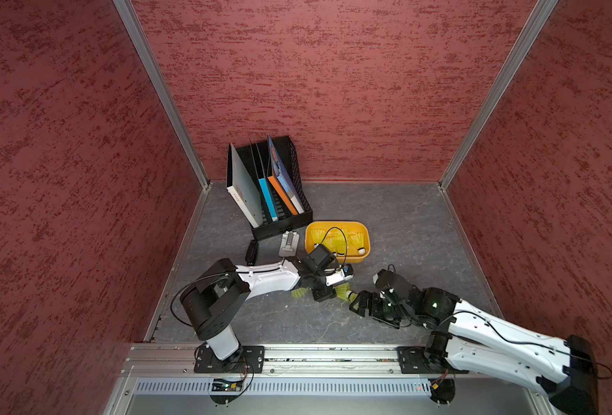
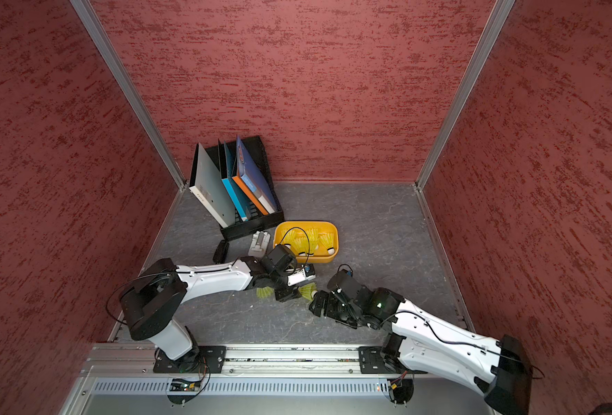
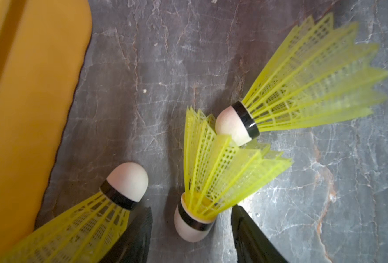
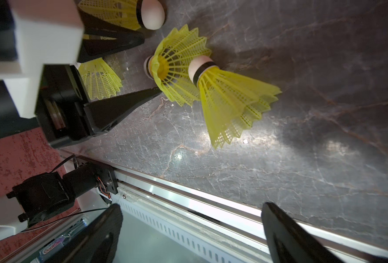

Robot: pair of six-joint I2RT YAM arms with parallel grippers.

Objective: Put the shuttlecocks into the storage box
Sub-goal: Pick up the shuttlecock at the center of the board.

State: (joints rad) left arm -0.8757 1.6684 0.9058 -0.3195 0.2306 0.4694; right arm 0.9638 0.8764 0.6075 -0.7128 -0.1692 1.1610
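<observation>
Lying loose on the grey marbled table (image 3: 143, 68), just in front of the storage box (image 1: 336, 223): four shuttlecocks (image 4: 229, 98), counted in the right wrist view.

- Middle shuttlecock (image 3: 211, 173): on its side, its white tip between the two fingers of the left gripper (image 3: 191, 208). A sliver of table shows on each side, so the jaws are partly open and not pressing on it.
- Second shuttlecock (image 3: 302, 79): its tip touches the skirt rim of the middle one.
- Third shuttlecock (image 3: 97, 216): just beside the outer face of one left finger, near the box wall.
- Fourth shuttlecock (image 4: 99, 78): partly hidden behind the left gripper's body.

Left arm (image 1: 268, 276): reaching low across the table with the wrist turned down over the cluster.

Right arm (image 1: 494, 330): stretched in low from its own side. The right gripper (image 4: 191, 205) is spread wide and empty, near the second shuttlecock.

Storage box contents: about five shuttlecocks lying on their sides. A black cable loop (image 1: 338, 233) crosses above them in both top views.

Black mesh file rack (image 1: 297, 169): stands behind the box and holds upright books (image 1: 243, 187).

Grey-white device (image 1: 289, 243) and small black object (image 1: 251, 251): on the table between the rack and the left arm.
</observation>
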